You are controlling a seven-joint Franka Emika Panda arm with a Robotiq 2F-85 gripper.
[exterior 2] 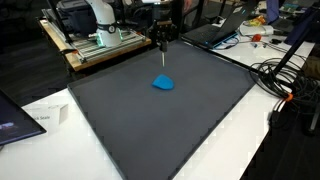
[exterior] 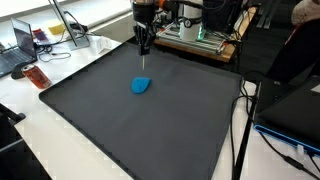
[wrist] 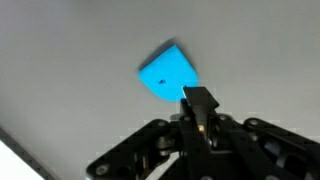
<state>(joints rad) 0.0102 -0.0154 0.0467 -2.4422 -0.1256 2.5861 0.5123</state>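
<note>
A small blue flat object point(exterior: 141, 86) lies on a large dark grey mat point(exterior: 110, 125); it shows in both exterior views point(exterior 2: 163, 84) and in the wrist view point(wrist: 168, 73). My gripper point(exterior: 144, 46) hangs above the mat's far part, just behind and above the blue object, as the exterior view point(exterior 2: 162, 42) also shows. Its jaws point(wrist: 200, 108) are closed on a thin rod-like thing point(exterior: 146, 62) that points down toward the blue object without touching it. In the wrist view my gripper's dark fingertip point(wrist: 200, 98) sits at the blue object's edge.
The mat point(exterior 2: 150, 130) lies on a white table. A laptop point(exterior: 18, 50), cables and small items sit at one side. A wooden-based machine point(exterior 2: 95, 40) stands behind the mat. Cables point(exterior 2: 280, 80) and a stand leg run beside it.
</note>
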